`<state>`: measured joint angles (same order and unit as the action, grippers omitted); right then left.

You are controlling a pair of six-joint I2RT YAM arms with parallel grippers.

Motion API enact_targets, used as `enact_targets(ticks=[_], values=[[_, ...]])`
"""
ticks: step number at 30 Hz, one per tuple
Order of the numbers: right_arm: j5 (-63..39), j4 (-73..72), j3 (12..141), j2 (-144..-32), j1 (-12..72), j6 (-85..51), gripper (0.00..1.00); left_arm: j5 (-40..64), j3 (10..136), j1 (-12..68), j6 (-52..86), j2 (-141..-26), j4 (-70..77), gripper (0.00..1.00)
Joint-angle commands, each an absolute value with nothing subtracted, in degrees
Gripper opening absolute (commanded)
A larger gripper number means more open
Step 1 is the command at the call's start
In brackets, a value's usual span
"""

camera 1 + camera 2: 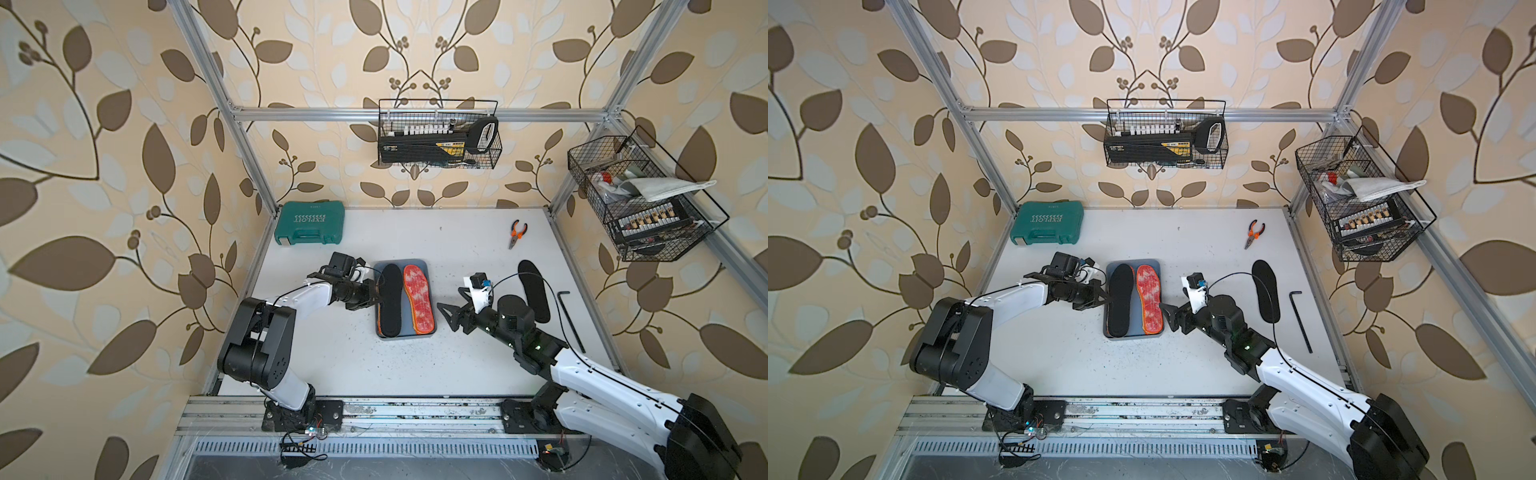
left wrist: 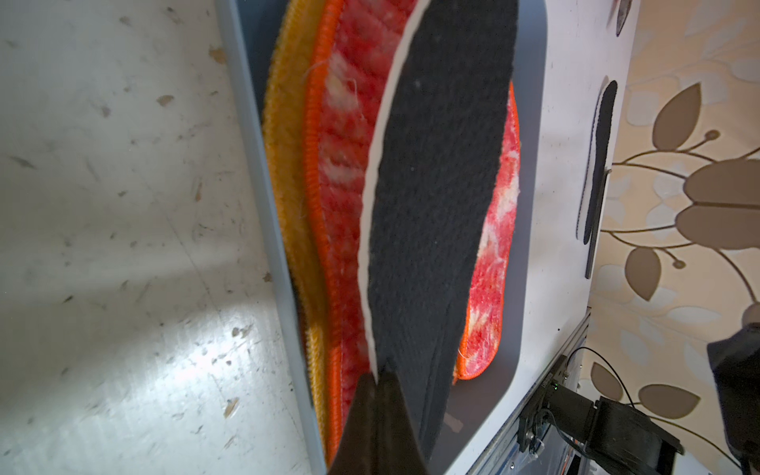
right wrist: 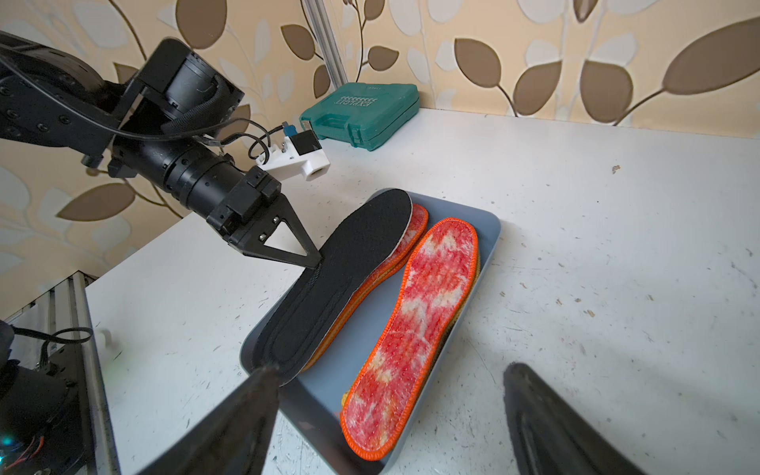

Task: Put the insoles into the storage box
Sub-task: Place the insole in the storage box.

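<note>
While the left pincer (image 3: 317,263) clamps the edge of a black insole (image 1: 391,305) over the storage box (image 1: 405,337), most of the stacked insoles (image 2: 329,185) beneath are hidden; the right pincer (image 1: 445,318) gapes beside the box, and a second black insole (image 1: 534,291) lies apart on the desk (image 1: 374,374).

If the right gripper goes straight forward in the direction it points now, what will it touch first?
The right gripper would probably meet the near wall of the storage box first, or the red-white insole inside if it passes above; its height is unclear.
</note>
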<state>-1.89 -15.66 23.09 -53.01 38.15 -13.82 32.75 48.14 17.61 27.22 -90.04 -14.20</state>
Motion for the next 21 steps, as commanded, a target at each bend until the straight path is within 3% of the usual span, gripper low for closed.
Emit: enact_targets(ticks=[1, 21], values=[[-1.2, -15.5, 23.9, -53.2, 38.4, -12.9, 0.88, 31.8, 49.4, 17.2, 25.6, -90.0, -15.3, 0.00], [-1.7, -15.7, 24.0, -53.9, 38.4, -13.0, 0.88, 29.8, 48.0, 16.6, 26.5, -91.1, -14.2, 0.00]])
